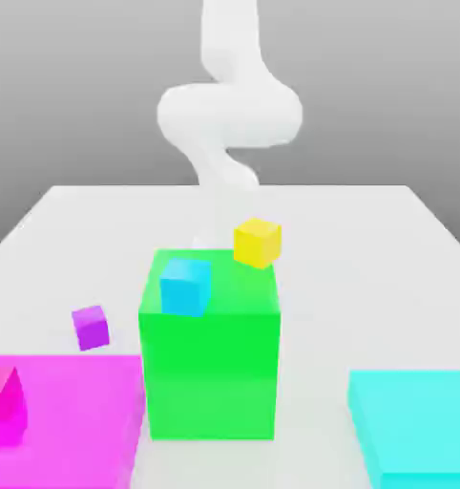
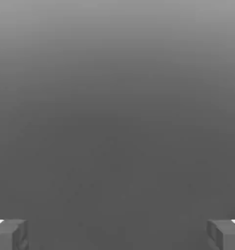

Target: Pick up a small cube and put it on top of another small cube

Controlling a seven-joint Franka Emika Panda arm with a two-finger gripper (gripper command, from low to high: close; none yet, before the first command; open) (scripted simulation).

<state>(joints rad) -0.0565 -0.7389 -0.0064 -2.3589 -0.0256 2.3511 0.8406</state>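
- The small purple cube is seen on the table, near the far edge of the wide magenta slab, towards the exterior view's left.
- It is turned askew to the slab's edges, one corner edge facing the camera; no long axis can be told, its sides looking about equal.
- The small hot-pink cube is borne by the slab, partly cut off at the exterior view's left edge.
- The gripper is spread wide, with nothing held between its fingers.

A blue cube rests on the tall green block.
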